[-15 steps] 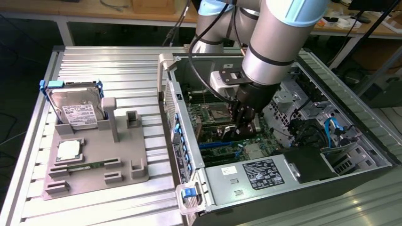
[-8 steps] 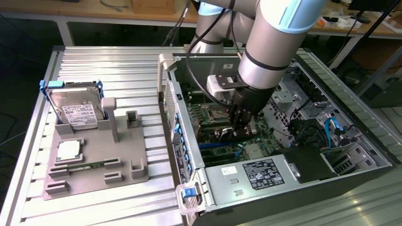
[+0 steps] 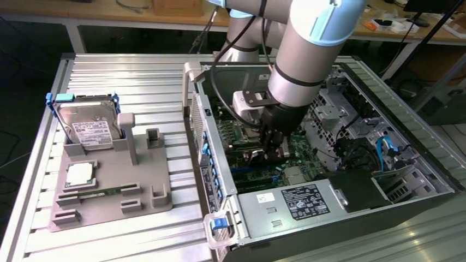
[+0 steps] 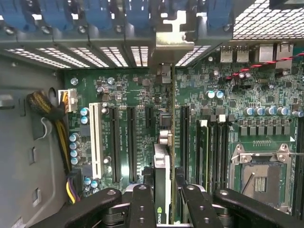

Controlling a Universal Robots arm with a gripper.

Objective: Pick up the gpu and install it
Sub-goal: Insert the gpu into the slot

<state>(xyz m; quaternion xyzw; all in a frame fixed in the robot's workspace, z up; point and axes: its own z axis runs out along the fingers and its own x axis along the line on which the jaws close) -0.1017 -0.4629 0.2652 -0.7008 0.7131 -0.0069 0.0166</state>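
Gripper clamped on the gpu, inside the case, over the motherboard

In the wrist view the gripper (image 4: 164,209) has its black fingers (image 4: 142,204) pressed against both faces of the gpu (image 4: 162,166). The card shows edge-on as a narrow strip standing upright over the motherboard (image 4: 123,95), parallel to and just beside its long black slots (image 4: 130,142). Its silver bracket (image 4: 170,38) sits at the motherboard's edge. Whether the card is seated in the motherboard cannot be told. In the exterior view the gripper (image 3: 271,146) hangs just above the motherboard, inside the open computer case (image 3: 195,109).
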